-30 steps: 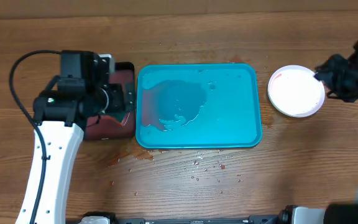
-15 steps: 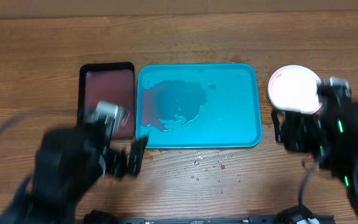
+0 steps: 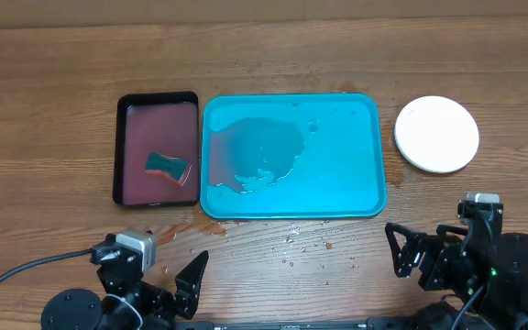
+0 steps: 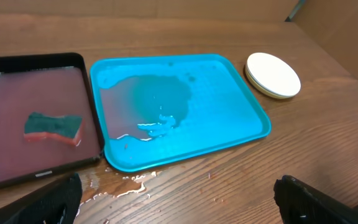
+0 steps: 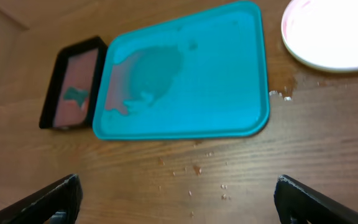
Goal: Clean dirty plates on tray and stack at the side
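The turquoise tray [image 3: 337, 165] lies mid-table with no plates on it, only a puddle of water on its left half. It also shows in the left wrist view [image 4: 229, 106] and the right wrist view [image 5: 229, 81]. The plates [image 3: 436, 134] sit stacked on the table right of the tray, white one on top with a faint pink trace at its rim; the left wrist view [image 4: 272, 73] shows a yellowish rim below it. My left gripper [image 3: 149, 266] [image 4: 179, 202] and right gripper [image 3: 429, 252] [image 5: 179, 202] are wide open and empty, high above the table's front edge.
A black tray [image 3: 117, 156] with reddish water stands left of the turquoise tray and holds a green sponge [image 3: 167, 165] [image 4: 53, 126]. Water drops and small red specks [image 3: 291, 243] lie on the wood in front of the turquoise tray.
Both arms have drawn back to the table's front edge. The left arm has left the black tray, uncovering the sponge in it. The right arm has moved away from the plate stack.
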Robot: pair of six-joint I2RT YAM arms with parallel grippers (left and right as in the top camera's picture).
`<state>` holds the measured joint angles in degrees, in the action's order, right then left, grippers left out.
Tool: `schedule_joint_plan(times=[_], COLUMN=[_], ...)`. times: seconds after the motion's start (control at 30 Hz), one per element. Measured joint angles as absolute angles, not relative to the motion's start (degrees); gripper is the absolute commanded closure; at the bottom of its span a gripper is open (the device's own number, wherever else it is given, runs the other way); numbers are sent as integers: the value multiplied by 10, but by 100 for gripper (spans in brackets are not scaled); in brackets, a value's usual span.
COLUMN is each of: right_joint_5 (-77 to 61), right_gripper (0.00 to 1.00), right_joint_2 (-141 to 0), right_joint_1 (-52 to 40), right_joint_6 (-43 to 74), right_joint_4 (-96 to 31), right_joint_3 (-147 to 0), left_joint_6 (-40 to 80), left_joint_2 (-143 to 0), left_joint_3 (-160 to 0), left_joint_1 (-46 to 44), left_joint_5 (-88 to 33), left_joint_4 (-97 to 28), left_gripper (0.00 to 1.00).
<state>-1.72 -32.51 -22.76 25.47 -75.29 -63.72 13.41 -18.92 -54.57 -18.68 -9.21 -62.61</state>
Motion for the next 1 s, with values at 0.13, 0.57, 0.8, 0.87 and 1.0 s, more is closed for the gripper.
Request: schedule_joint_plan(times=[0.13,0.57,0.8,0.87,1.0], right_joint_5=[-18,-22,-22,-22,-22], right_gripper=[0,0,0,0,0], right_joint_2=[-325,-325,-325,-325,-325], right_joint_1=[-228,-229,-229,-229,-229], right_joint_6=[255,255,255,255,255], right_joint_4=[-760,-761,-760,-761,-761], right_joint_3=[-637,-637,-637,-637,-637], left_joint_6=[136,136,136,136,111], left_joint_2=[-189,-189,-188,-180,-128], left_joint_3=[-545,-545,-545,-540,-500], left_joint_1=[-187,-187,-183,-167,-116], left_joint_5=[-92,-90,-79,-65,-51], left_joint_4=[-632,-689,-707,-682,-574], left_gripper=[0,0,0,0,0])
